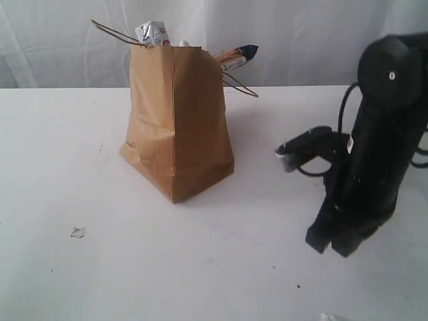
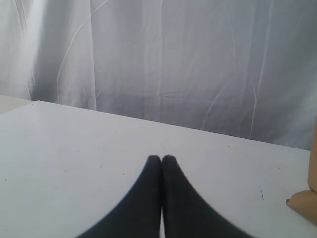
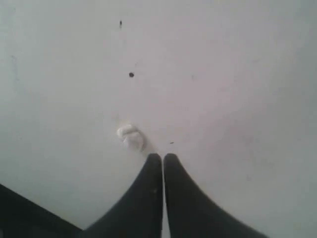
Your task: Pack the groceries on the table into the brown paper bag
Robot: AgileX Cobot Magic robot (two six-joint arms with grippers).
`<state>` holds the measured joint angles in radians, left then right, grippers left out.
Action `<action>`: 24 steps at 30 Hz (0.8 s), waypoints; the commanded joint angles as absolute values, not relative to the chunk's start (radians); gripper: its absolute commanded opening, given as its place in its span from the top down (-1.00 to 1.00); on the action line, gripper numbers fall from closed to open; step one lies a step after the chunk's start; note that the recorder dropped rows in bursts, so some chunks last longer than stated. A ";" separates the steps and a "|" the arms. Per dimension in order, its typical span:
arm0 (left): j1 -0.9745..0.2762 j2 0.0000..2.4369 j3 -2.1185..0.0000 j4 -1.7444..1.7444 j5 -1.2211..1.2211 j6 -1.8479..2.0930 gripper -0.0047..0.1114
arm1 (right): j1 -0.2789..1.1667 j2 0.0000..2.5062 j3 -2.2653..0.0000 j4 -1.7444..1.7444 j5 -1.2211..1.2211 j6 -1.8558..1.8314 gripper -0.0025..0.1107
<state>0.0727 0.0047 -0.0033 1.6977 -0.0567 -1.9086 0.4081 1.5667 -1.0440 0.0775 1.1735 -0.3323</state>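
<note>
A right gripper (image 3: 162, 156) points down at a white table (image 1: 200, 267), its two dark fingers pressed together with nothing between them. A small white lump (image 3: 131, 138) lies on the table just beside the fingertips. Well apart from this gripper, towards the left arm's side, a brown paper bag (image 1: 177, 127) stands upright on the table, creased near its base, with its twisted handles splayed outward. A carton (image 1: 152, 33) pokes out of the bag's open top on the side farther from the gripper, and the end of a spaghetti pack (image 1: 235, 57) sticks out on the nearer side, tilted towards it. A flat mark shows on the table beyond the bag. The left gripper (image 2: 161, 157) is also closed and empty, held well above bare table; a corner of the bag shows ahead of it and off to one side, with a white curtain (image 2: 188, 64) hanging behind the table's far edge
</note>
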 commanded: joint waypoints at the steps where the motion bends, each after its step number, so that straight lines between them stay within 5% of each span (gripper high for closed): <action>1: 0.067 0.000 0.000 1.718 -0.059 -1.909 0.92 | 0.411 1.562 -0.926 0.099 1.133 -0.339 0.68; 7: 0.067 0.000 0.000 1.718 -0.059 -1.909 0.92 | 0.411 1.562 -0.839 0.100 1.118 -0.336 0.14; 24: 0.067 0.000 0.000 1.718 -0.059 -1.909 0.92 | 0.488 1.563 -0.734 0.168 0.829 -0.500 0.14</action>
<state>0.0727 0.0047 -0.0033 1.6977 -0.0567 -1.9086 0.4799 1.5667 -0.7514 0.1649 0.8554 -0.4823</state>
